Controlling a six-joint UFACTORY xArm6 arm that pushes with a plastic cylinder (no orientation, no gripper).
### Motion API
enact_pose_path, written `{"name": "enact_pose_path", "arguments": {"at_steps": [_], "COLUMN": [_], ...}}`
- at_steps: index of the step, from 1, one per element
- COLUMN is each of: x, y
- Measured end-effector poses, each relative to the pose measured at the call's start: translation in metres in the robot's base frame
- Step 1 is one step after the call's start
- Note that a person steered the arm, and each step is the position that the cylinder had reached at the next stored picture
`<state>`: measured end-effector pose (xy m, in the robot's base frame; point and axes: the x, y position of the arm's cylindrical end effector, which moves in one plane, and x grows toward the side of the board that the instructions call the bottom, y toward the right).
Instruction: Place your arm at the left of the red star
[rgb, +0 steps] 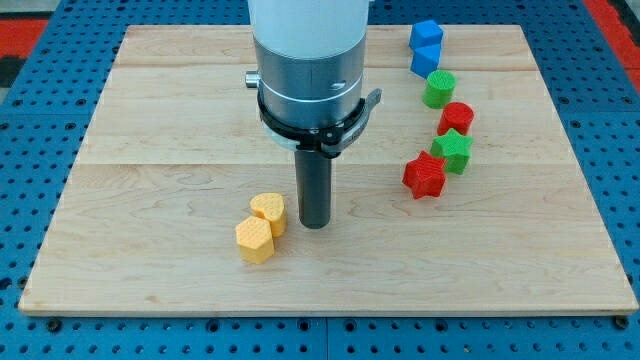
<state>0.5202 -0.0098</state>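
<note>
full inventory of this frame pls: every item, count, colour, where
wooden board: 1, light wood, fills most of the view, on a blue pegboard surface
blue blocks: 2, blue, shape unclear, touching, view's top right
green round block: 1, green, just below the blue pair
red round block: 1, red, below the green round one
green star block: 1, green, below the red round block
red star block: 1, red, right of centre, at the green star's lower left
yellow heart-like block: 1, yellow, lower centre
yellow hexagonal block: 1, yellow, touching the heart-like one, below it
my tip: 1, dark rod, just right of the yellow pair, well left of the red star
</note>
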Motion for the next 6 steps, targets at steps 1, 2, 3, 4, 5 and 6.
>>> {"name": "enact_pose_path", "arguments": {"at_steps": [1,2,3,4,5,6], "x": [0.0,0.0,-0.001,-0.028,-0.046,-0.07], "y": [0.0,0.001,0.025,0.054,0.078,0.083]}}
